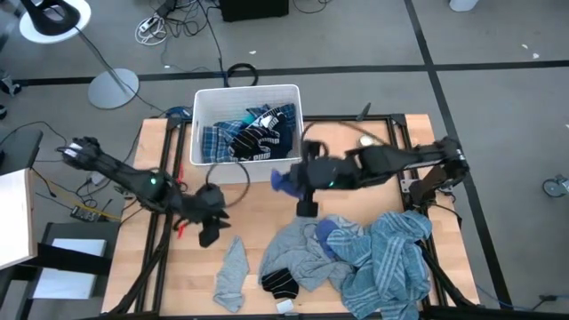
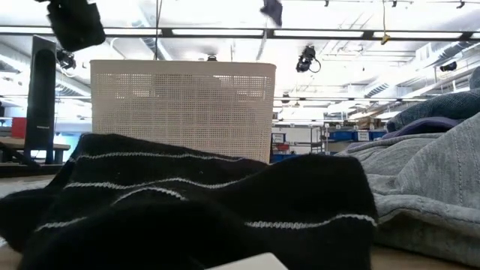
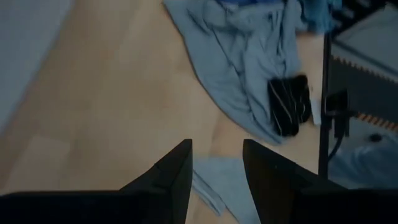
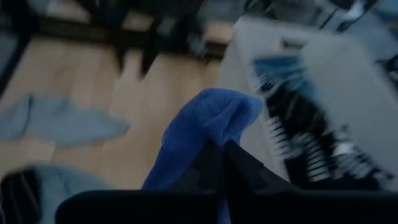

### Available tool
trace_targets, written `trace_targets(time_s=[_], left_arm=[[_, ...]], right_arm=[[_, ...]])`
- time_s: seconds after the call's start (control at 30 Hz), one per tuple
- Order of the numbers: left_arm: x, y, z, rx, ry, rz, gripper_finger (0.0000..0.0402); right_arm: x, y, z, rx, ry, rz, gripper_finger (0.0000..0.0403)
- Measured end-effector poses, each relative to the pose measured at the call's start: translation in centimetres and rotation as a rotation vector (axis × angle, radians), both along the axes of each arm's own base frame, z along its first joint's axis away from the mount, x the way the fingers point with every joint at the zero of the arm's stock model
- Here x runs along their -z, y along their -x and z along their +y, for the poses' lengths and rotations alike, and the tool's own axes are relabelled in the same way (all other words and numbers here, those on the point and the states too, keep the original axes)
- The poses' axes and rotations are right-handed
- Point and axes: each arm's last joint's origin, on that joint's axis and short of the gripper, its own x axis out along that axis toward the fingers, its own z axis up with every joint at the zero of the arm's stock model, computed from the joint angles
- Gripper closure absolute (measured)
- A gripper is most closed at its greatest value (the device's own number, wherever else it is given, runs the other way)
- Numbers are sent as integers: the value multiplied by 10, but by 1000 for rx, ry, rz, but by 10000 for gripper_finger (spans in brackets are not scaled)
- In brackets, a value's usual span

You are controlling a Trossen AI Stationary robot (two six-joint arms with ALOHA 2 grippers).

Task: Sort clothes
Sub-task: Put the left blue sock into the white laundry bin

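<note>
My right gripper [image 1: 290,183] is shut on a small blue piece [image 4: 208,121], held above the table just in front of the white bin [image 1: 246,92]. The bin holds a blue plaid shirt [image 1: 218,140] and a navy-and-white piece [image 1: 258,140]. My left gripper [image 3: 216,175] is open and empty above the table, over the far end of a small grey piece [image 1: 232,272]. A grey garment [image 1: 298,242], a light-blue striped shirt [image 1: 391,253] and a black-striped piece [image 1: 282,284] lie in a pile at the near right. My right gripper pinches the blue piece between its two fingers [image 4: 239,163], at a bunched part near its middle [image 4: 205,146]. The piece is lifted clear of the table. Its rounded end [image 4: 227,106] sticks out past the fingertips toward the bin.
The black-striped piece [image 2: 187,202] lies right in front of the low camera, with the bin [image 2: 184,105] behind it and grey cloth [image 2: 427,180] to the right. Bare wood [image 1: 258,209] lies between the two grippers. A black frame rail [image 3: 323,106] runs along the table's edge.
</note>
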Motion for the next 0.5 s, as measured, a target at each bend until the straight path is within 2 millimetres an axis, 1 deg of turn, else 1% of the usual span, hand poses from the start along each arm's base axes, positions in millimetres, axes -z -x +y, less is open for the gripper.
trace_targets(time_s=[0.1, 0.27, 0.4, 0.5], left_arm=[[13, -7, -14, 43, -19, 53, 255], [34, -18, -40, 124, -50, 114, 255], [55, -27, -61, 208, -84, 167, 255], [69, -32, -74, 238, -103, 195, 255]], right_arm=[[-22, 6, -10, 33, -9, -76, 398], [-58, 8, -32, 78, -21, -224, 398], [-68, 4, -55, 105, -25, -290, 398], [-73, 2, -75, 124, -42, -345, 398]])
